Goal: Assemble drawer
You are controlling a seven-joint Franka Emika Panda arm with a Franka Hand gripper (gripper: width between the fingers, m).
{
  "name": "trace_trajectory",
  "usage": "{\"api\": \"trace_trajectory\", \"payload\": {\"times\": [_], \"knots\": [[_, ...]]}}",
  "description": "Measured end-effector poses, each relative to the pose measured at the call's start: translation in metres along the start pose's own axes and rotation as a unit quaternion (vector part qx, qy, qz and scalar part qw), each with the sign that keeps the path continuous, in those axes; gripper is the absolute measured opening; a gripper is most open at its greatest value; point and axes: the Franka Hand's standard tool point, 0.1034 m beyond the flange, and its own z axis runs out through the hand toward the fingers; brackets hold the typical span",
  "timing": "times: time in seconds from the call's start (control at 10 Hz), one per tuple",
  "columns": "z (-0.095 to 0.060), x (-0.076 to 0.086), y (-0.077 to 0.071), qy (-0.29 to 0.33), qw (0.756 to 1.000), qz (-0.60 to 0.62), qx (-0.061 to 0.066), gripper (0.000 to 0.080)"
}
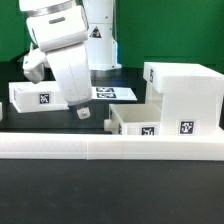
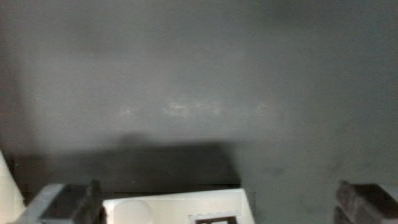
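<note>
The pincer point(image 1: 82, 113) hangs low over the dark table point(image 1: 120, 190), fingers point(image 2: 64, 202) spread wide, nothing between them. Just beside it, toward the exterior view's left, sits one tray point(image 1: 35, 97). Behind it lies the marker board point(image 1: 115, 92). Off to the exterior view's right, the second tray point(image 1: 140, 122) sits right up against the casing point(image 1: 185, 90). The bar point(image 1: 110, 150) runs across in front.

Your casing point(image 1: 186, 95) sat at the exterior view's right, one tray point(image 1: 135, 123) just beside it, the other tray point(image 1: 30, 97) left, the bar point(image 1: 110, 150) before them.
</note>
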Motion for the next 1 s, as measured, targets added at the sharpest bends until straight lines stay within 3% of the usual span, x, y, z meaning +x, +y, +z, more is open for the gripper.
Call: {"api": "trace_trajectory", "payload": {"times": [0.2, 0.4, 0.5, 0.7, 0.8, 1.0], "knots": [[0.005, 0.003, 0.006, 0.005, 1.0, -0.003, -0.001, 0.0648], [0.008, 0.004, 0.013, -0.004, 1.0, 0.003, -0.02, 0.0648], [0.009, -0.002, 0.008, -0.004, 1.0, 0.005, -0.017, 0.0648], [0.013, 0.001, 0.004, -0.01, 0.999, 0.012, -0.032, 0.0648], [0.018, 0.005, 0.005, -0.017, 0.999, 0.01, -0.051, 0.0648], [0.024, 0.015, 0.005, -0.019, 0.998, 0.017, -0.06, 0.0648]]}}
